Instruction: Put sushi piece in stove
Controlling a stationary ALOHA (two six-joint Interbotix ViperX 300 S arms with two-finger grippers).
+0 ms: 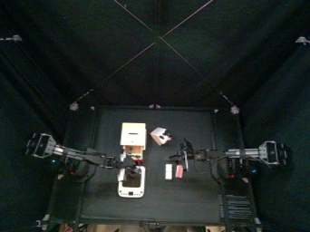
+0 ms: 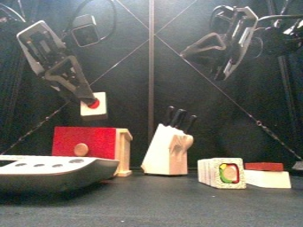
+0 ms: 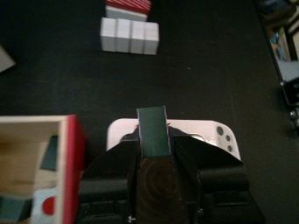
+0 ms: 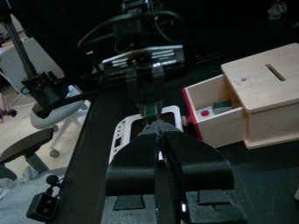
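Observation:
The sushi piece (image 1: 177,170) is a small white block with a red centre and dark green sides, held in my left gripper; it also shows in the front view (image 2: 265,167) and the left wrist view (image 3: 128,7). The stove (image 1: 133,136) is a flat white appliance with round buttons, lying at the front left. My left gripper (image 1: 130,163) hangs over the stove, holding the sushi piece. My right gripper (image 1: 182,160) is raised above a small red strip with white under it, jaws together and empty (image 4: 156,122).
A wooden box with a red edge, open on one side with small things inside, stands behind the stove. A wooden knife block (image 2: 166,146) stands mid-table. A white sushi roll block (image 2: 221,172) sits beside the small red strip.

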